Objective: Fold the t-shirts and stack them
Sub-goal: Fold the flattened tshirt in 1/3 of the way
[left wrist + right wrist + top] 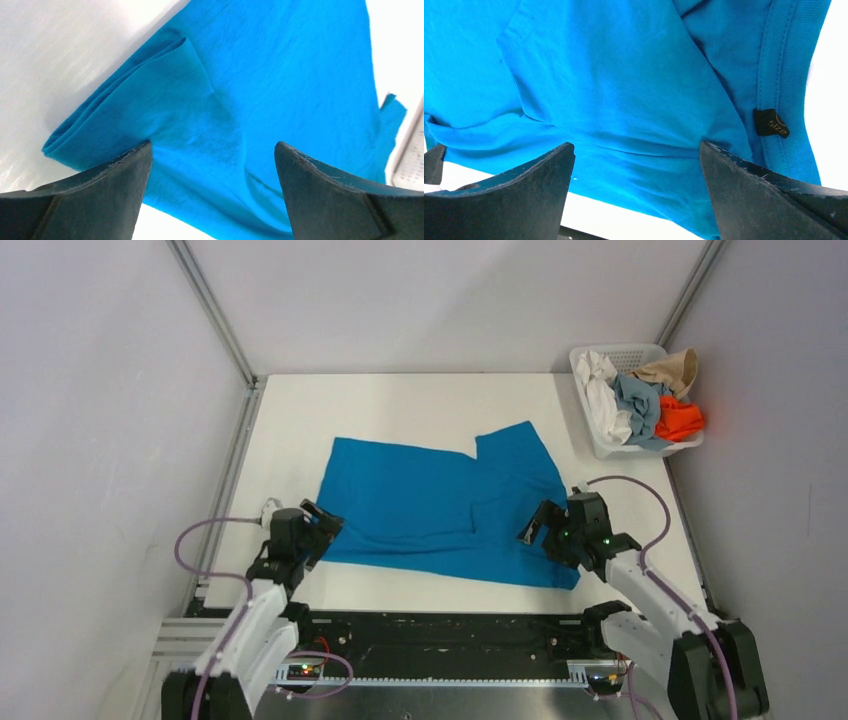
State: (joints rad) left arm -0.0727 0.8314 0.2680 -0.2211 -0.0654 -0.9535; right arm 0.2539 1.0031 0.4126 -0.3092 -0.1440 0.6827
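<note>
White tabletop [400, 405] carrying one spread shirt and a basket.
A cerulean blue t-shirt [440, 510] lies flat across its middle, doubled over in layers at its left end, with one flap jutting toward the far side. A white lattice basket [620, 348] sits at the far right corner.

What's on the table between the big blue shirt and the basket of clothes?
Nothing. In the top view, only bare white table lies between the blue t-shirt and the basket; they do not touch.
</note>
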